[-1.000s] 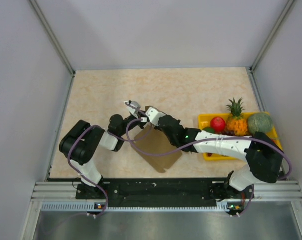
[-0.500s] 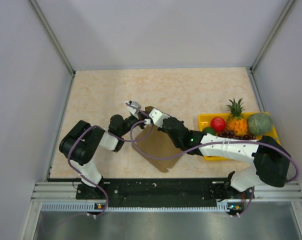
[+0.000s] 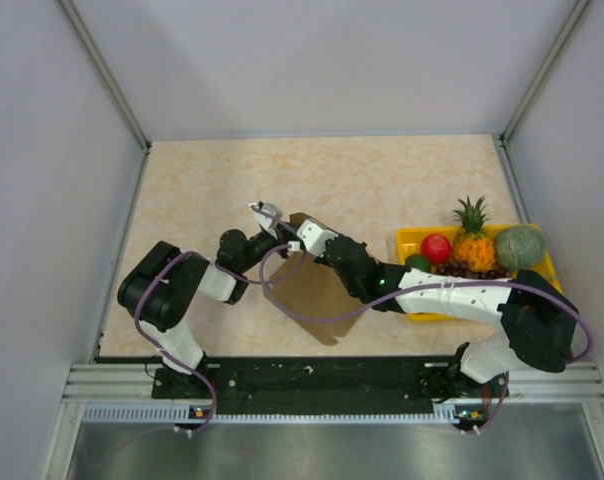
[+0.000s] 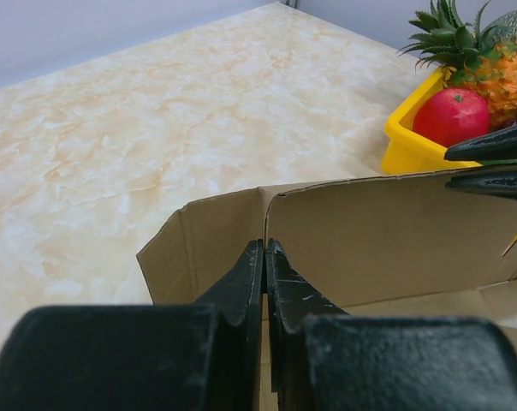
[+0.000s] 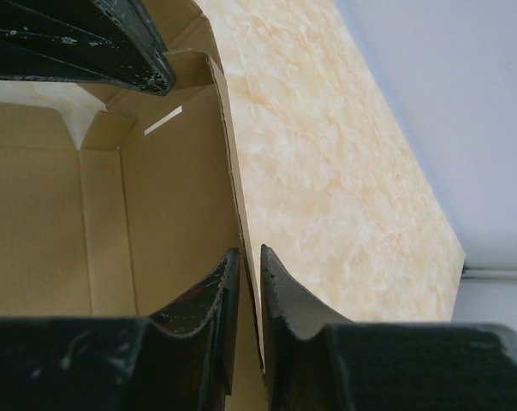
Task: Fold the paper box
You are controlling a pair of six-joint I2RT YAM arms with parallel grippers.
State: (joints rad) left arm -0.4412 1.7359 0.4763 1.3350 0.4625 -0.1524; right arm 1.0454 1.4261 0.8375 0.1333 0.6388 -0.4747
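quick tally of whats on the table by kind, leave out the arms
paper box: 1
yellow tray: 1
pineapple: 1
red apple: 1
melon: 1
small green fruit: 1 (partly hidden)
dark grape bunch: 1
total: 7

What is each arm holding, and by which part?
Only the left arm holds the paper box: left jaws at a top corner, right jaws slightly open around the adjoining wall's top edge.
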